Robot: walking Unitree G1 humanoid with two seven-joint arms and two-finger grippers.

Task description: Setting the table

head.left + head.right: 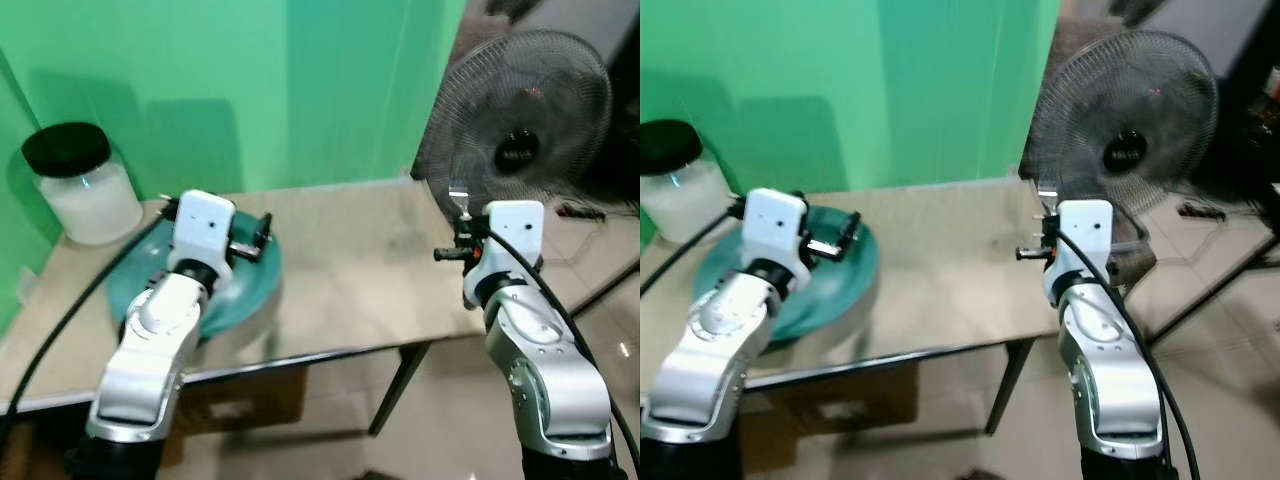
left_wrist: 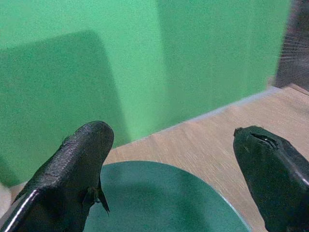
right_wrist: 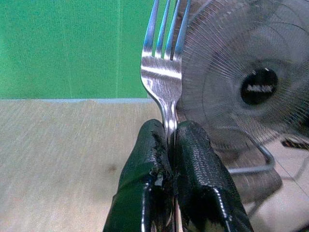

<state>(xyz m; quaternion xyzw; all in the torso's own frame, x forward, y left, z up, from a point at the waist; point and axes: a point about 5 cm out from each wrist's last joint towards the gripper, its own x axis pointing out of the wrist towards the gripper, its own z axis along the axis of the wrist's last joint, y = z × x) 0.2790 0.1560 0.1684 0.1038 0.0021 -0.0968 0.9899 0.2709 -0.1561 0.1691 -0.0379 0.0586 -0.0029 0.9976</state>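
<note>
Two silver arms reach out over a pale wooden table (image 1: 350,270) that stands against a green wall (image 1: 250,90); its near edge and a dark leg show, while its left end is cut off by the frame. Beyond its right end stands a dark fan (image 1: 520,120), its grille slightly blurred. On the left part of the table lies a teal plate (image 1: 245,285), partly hidden beneath the left forearm, but its left part, right rim and far side can be made out. Behind it, near the wall, sits a white jar with a black lid (image 1: 80,185).

The left gripper (image 2: 169,159) hovers above the plate with its two black fingers spread wide apart and nothing between them; the plate's far rim shows between them in the left wrist view. The right gripper (image 3: 171,145) hangs over the table's right edge, clenched tight on a metal fork (image 3: 164,72). The tines point up and away, and the handle is hidden between the pads.
</note>
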